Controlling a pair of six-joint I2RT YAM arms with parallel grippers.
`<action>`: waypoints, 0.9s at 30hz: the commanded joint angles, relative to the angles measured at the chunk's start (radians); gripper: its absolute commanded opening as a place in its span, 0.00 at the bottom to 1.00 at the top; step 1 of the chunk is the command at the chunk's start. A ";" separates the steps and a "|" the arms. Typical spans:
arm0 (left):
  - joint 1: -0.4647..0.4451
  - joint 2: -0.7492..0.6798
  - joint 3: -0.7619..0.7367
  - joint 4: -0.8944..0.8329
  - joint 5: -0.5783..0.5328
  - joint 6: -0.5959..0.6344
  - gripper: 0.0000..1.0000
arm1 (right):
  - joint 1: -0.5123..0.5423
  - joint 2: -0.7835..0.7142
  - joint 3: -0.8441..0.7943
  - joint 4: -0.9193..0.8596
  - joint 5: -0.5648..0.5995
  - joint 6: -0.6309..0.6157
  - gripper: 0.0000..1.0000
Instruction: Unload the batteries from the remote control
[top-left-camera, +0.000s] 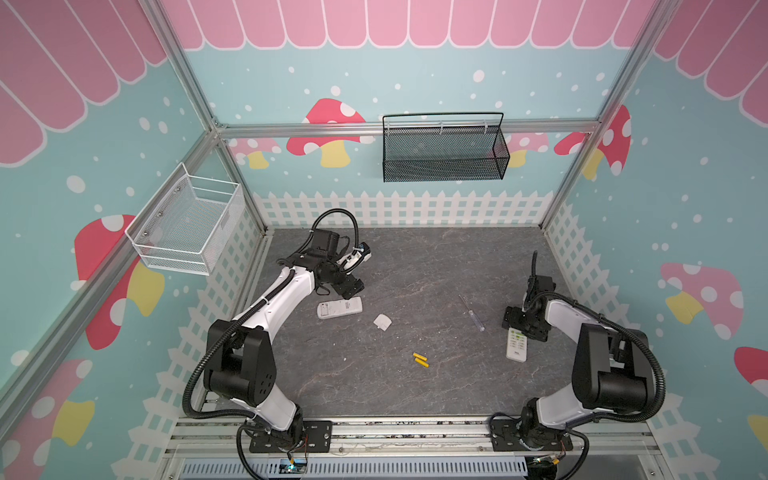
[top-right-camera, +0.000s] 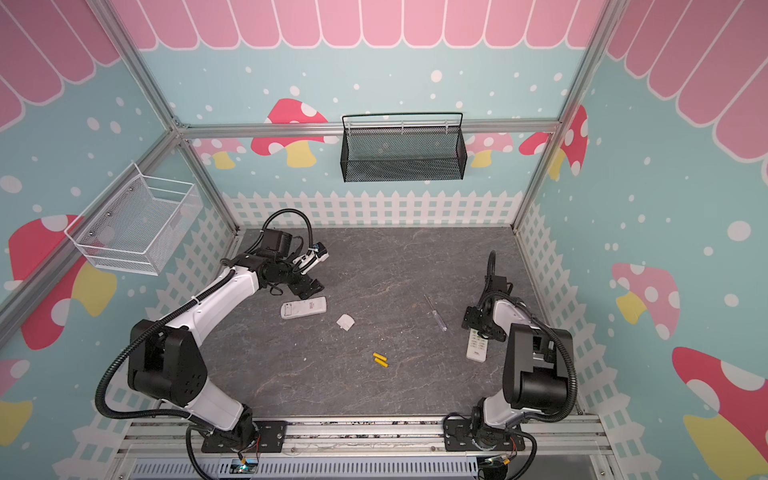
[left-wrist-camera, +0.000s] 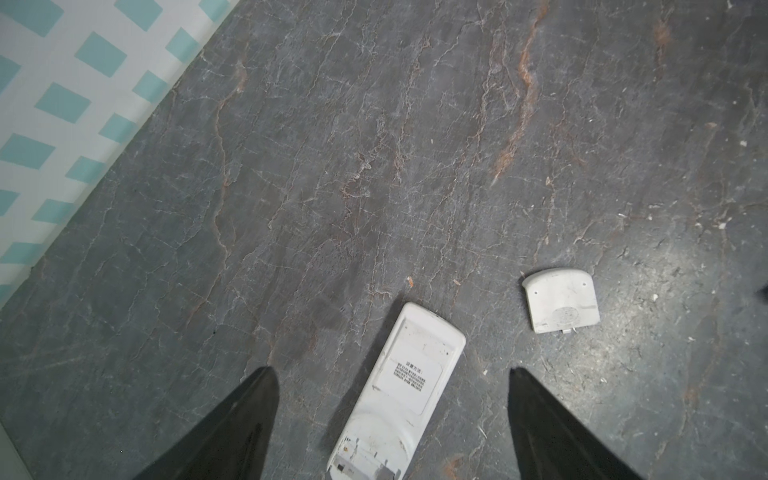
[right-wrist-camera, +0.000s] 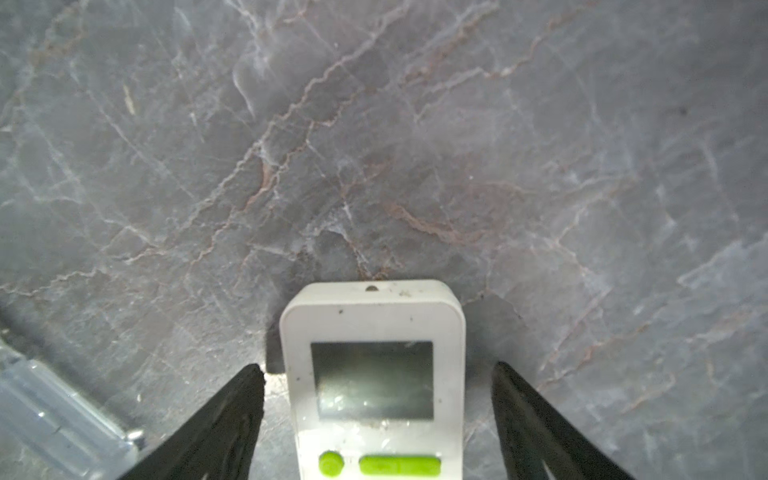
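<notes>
Two remotes lie on the worktop, and I read the scene from the left. At ten o'clock from the middle, the back-up remote rests with its battery bay uncovered. In the left wrist view the bay looks empty, though the frame edge cuts it off. My left claw hangs over this remote, spread wide and touching nothing. The battery cover sits loose at nine o'clock, close to centre and apart from the remote. The batteries, two yellow cells, lie side by side on the worktop at about six o'clock, clear of both remotes. The screwdriver lies at three o'clock. At four o'clock the green-buttoned remote lies face up. My right claw straddles its screen end, spread with a gap on each side.

I judge this remote comes next, though I cannot tell whether it holds cells, since its back is down. To do it well I would centre the claw and close squarely on the long edges so it cannot skid. Then I would turn it over away from the screwdriver handle beside it.
</notes>
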 joint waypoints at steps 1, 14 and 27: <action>-0.006 0.013 0.009 0.023 0.032 -0.081 0.86 | 0.000 -0.064 -0.057 -0.081 0.017 0.012 0.87; -0.012 0.036 0.050 0.024 0.048 -0.109 0.86 | 0.063 -0.024 -0.050 -0.098 0.033 0.015 0.58; -0.050 0.108 0.378 -0.114 0.151 0.039 0.83 | 0.083 -0.084 0.169 -0.111 -0.057 -0.090 0.41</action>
